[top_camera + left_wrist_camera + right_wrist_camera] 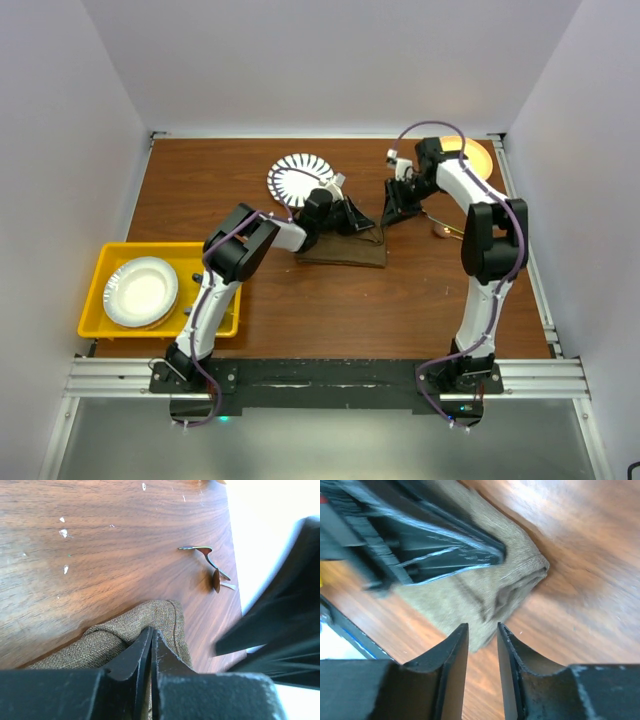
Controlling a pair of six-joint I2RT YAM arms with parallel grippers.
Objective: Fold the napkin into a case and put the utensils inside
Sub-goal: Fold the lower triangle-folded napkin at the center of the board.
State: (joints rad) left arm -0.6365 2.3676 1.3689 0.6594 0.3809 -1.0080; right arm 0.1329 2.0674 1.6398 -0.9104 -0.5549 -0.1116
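The olive-brown napkin (342, 250) lies folded as a flat strip in the middle of the table. My left gripper (360, 222) sits at its right end. In the left wrist view its jaws (151, 630) are pressed together on a raised fold of the napkin (110, 640). My right gripper (392, 215) hovers just right of that end. In the right wrist view it (482, 626) is open, nothing between its fingers, with the napkin corner (520, 580) just ahead. The two utensils (445, 228) lie on the wood further right: a silvery one (205, 552) and a copper one (216, 580).
A striped plate (297, 178) lies behind the napkin. An orange plate (472, 156) sits at the back right corner. A yellow tray (100, 270) at the front left holds a white plate (142, 291). White walls enclose the table.
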